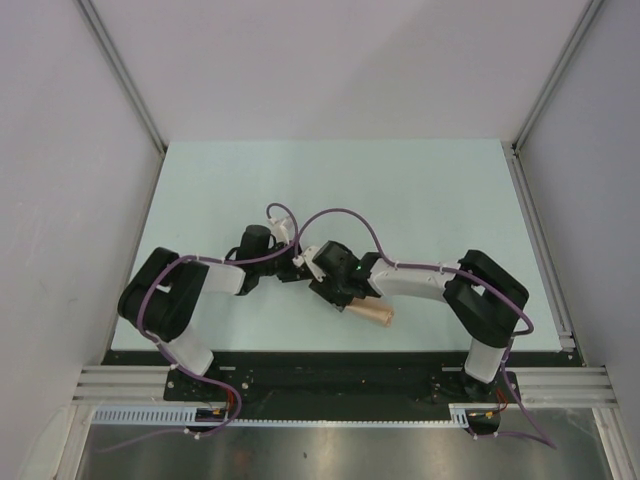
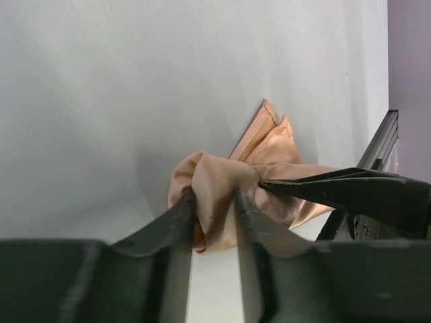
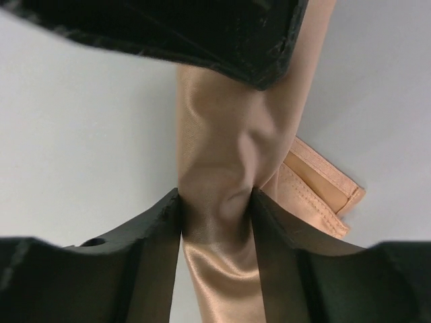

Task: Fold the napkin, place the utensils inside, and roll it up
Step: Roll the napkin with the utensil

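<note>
The peach-orange satin napkin (image 1: 375,315) is rolled into a thick bundle near the table's front middle, mostly hidden under both grippers in the top view. My right gripper (image 3: 215,195) is closing on the napkin (image 3: 222,134), its fingers around the roll's middle. My left gripper (image 2: 212,198) stands partly open, and a bunched fold of the napkin (image 2: 222,178) lies loosely between its fingers. In the top view, the left gripper (image 1: 303,270) and right gripper (image 1: 325,285) meet tip to tip. The right gripper's finger (image 2: 337,192) shows in the left wrist view. The utensils are hidden.
The pale green table (image 1: 400,200) stretches back from the arms, with grey walls on three sides. A metal rail (image 1: 340,385) runs along the near edge by the arm bases. Purple cables (image 1: 340,215) loop over both wrists.
</note>
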Robot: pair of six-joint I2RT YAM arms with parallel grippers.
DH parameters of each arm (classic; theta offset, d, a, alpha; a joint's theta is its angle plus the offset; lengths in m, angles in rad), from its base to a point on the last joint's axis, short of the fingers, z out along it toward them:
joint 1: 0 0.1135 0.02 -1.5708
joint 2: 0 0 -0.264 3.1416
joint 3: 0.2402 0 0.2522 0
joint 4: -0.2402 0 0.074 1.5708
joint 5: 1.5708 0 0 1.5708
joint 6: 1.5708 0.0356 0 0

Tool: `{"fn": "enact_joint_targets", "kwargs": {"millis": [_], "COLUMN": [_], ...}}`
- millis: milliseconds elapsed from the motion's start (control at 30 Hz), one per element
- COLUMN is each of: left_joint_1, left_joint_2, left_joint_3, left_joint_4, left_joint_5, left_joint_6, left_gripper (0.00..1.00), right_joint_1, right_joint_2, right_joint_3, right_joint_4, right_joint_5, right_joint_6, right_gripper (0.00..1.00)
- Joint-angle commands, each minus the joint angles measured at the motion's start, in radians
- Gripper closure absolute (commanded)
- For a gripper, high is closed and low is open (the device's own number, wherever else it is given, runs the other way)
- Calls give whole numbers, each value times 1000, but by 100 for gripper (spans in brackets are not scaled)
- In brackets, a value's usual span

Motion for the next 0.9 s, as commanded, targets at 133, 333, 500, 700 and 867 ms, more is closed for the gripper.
{"fn": "enact_joint_targets", "kwargs": {"millis": [133, 333, 500, 700, 867], "left_joint_1": [9, 26, 26, 25, 21], "left_joint_2": [-83, -111, -105, -90, -65], "left_joint_3": [-4, -21, -25, -30, -34], "left_joint_4": [-18, -6, 19, 51, 97], "left_joint_5": [-54, -64, -39, -4, 25], "left_joint_6": [43, 41, 33, 17, 0], "left_gripper": [36, 32, 33, 35, 38], "right_joint_1": [-72, -145, -213, -288, -319], "right_joint_2": [36, 49, 77, 109, 143], "right_joint_3": [6, 17, 28, 29, 29], "right_joint_4": [-54, -51, -37, -11, -3], "right_joint_5": [-252, -494, -643, -796, -846], "right_joint_6": [47, 86, 111, 127, 127], "right_gripper": [67, 70, 72, 72, 72]}}
